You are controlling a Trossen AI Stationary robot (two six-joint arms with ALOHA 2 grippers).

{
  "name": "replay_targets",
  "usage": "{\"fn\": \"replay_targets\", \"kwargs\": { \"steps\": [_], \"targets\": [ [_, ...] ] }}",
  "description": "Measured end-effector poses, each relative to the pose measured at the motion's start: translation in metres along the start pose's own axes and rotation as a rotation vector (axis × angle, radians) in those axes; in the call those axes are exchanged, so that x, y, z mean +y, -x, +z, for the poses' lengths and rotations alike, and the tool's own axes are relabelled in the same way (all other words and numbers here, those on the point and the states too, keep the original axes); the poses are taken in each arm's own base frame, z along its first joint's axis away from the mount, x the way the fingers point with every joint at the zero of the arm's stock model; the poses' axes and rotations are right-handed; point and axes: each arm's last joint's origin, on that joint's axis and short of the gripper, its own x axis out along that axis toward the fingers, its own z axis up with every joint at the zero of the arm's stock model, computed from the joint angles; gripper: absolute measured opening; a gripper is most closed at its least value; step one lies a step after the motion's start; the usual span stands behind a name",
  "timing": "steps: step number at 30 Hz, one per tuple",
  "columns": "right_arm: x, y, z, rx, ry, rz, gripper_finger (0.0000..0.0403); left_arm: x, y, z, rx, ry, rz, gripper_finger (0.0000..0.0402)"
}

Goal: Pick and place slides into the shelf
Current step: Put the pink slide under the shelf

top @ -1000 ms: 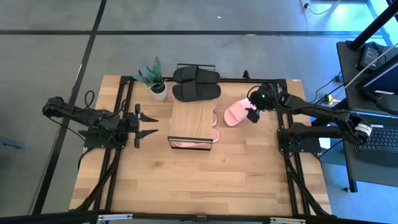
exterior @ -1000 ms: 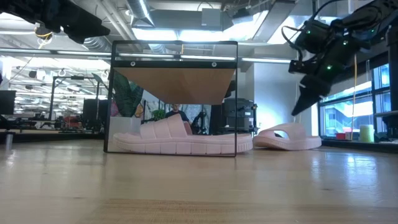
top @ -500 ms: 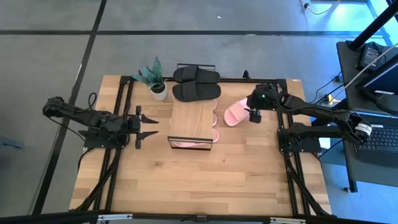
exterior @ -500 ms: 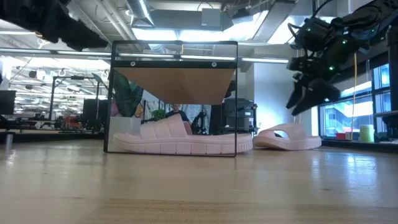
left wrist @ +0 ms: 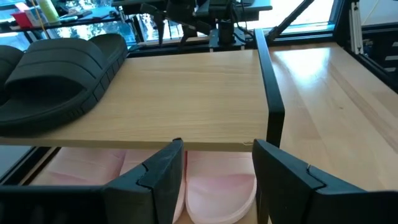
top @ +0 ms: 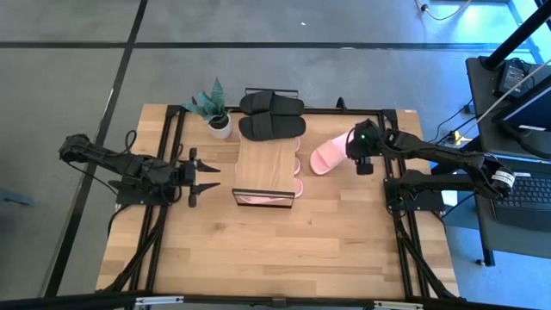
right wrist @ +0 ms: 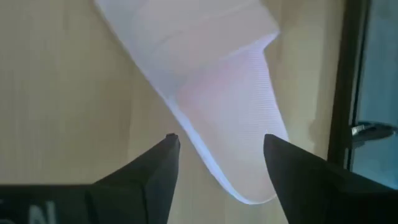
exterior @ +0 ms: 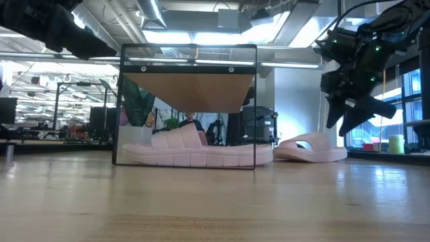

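Right gripper (top: 362, 161) right of centre in the high view, above the table (top: 258, 258) near its far right corner, fingers spread and holding nothing, just beside the heel end of a loose pink slide (top: 328, 156); in the low view hanging at upper right (exterior: 356, 114), tips pointing down, clear of that slide (exterior: 310, 148) lying flat below and to its left; in the right wrist view both dark fingers (right wrist: 155, 180) parted over the pale slide (right wrist: 217, 93). Shelf (top: 267, 164) at centre of the high view, wood top, black frame. Black pair (top: 272, 115) on the shelf in the high view, both of them resting on the board's far part; in the left wrist view a black slide (left wrist: 56, 68) resting on the board at upper left. Pink slides (exterior: 198, 151) under the board, on the table, filling the frame's width in the low view. Left gripper (top: 200, 175) left of the shelf in the high view, raised, fingers apart and empty, pointed at the shelf's side. Potted plant (top: 215, 112) at upper left of the shelf
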Motion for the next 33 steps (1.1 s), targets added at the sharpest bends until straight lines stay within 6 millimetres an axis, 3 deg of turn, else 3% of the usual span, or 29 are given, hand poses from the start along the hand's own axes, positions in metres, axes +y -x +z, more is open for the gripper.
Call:
{"fn": "replay_targets", "kwargs": {
  "steps": [8, 16, 26, 33],
  "targets": [
    [0.004, -0.007, 0.005, 0.007, 0.085, 0.027, 0.0228, 0.0, 0.0, 0.0, 0.001, -0.005, 0.0, 0.0185],
    [0.008, -0.033, 0.008, 0.088, 0.14, 0.101, 0.0228, 0.0, 0.0, 0.0, 0.002, -0.034, 0.0, 0.0185],
    [0.006, -0.057, 0.013, 0.139, 0.15, 0.054, 0.0227, 0.0, 0.0, 0.0, 0.003, -0.033, 0.0, 0.0185],
    [0.008, -0.068, 0.012, 0.181, 0.123, 0.069, 0.0185, 0.0, 0.0, 0.0, 0.003, -0.033, 0.0, 0.0185]
  ]
}}
